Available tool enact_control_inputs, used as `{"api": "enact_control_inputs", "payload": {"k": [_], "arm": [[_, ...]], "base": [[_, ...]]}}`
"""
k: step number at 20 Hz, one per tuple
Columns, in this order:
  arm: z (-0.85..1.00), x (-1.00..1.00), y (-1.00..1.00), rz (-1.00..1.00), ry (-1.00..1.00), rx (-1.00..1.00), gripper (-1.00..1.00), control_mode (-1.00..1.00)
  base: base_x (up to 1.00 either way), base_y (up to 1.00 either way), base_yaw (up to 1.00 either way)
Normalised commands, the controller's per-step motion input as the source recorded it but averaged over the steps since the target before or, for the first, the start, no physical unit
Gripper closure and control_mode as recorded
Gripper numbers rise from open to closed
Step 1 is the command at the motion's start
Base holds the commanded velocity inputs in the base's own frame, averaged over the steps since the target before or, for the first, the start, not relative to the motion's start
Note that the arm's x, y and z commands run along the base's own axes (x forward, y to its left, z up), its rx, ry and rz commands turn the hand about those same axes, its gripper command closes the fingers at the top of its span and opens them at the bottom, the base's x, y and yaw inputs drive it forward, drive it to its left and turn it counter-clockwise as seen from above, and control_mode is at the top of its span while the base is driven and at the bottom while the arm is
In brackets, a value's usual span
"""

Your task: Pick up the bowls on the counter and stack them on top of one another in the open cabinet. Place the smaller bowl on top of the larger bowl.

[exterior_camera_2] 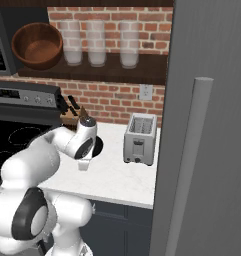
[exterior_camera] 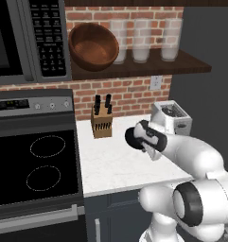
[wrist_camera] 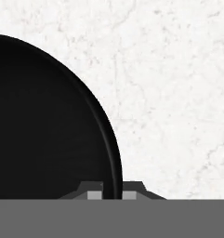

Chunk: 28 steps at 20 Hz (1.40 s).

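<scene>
The smaller bowl (wrist_camera: 43,121), glossy black, lies low over the white counter (wrist_camera: 178,93). My gripper (wrist_camera: 112,194) is shut on its rim, one fingertip (wrist_camera: 95,193) inside and the other outside. From the base, the black bowl (exterior_camera: 132,137) (exterior_camera_2: 98,146) peeks out from behind my hand near the counter (exterior_camera: 115,165) middle. Whether it touches the surface I cannot tell. The larger bowl (exterior_camera: 93,46) (exterior_camera_2: 37,45), reddish-brown wood, rests tilted at the left end of the open cabinet (exterior_camera: 153,69) (exterior_camera_2: 142,72).
Three frosted glass jars (exterior_camera: 141,40) (exterior_camera_2: 97,45) stand on the shelf right of the brown bowl. A knife block (exterior_camera: 101,124) and a toaster (exterior_camera: 172,116) (exterior_camera_2: 140,138) stand at the counter's back. The stove (exterior_camera: 35,165) lies left, a tall grey panel (exterior_camera_2: 212,125) right.
</scene>
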Motion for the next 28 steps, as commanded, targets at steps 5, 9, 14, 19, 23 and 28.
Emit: {"api": "enact_control_inputs", "payload": {"k": [5,9,14,19,23,28], "arm": [[1.0,-0.95,-0.06,0.0,0.0,0.0,1.0,-1.0],[1.0,-0.79,-0.04,0.0,0.0,0.0,1.0,-1.0],[1.0,-0.63,0.0,0.0,0.0,0.0,1.0,-1.0],[1.0,-0.55,-0.03,0.01,-0.01,0.0,1.0,-1.0],[1.0,-0.47,-0.07,0.05,0.0,0.0,1.0,-1.0],[1.0,-0.36,-0.02,0.06,-0.01,0.0,1.0,-1.0]], "base": [[0.0,0.0,0.0],[0.0,0.0,0.0],[0.0,0.0,0.0],[0.0,0.0,0.0],[0.0,0.0,0.0],[0.0,0.0,0.0]]}}
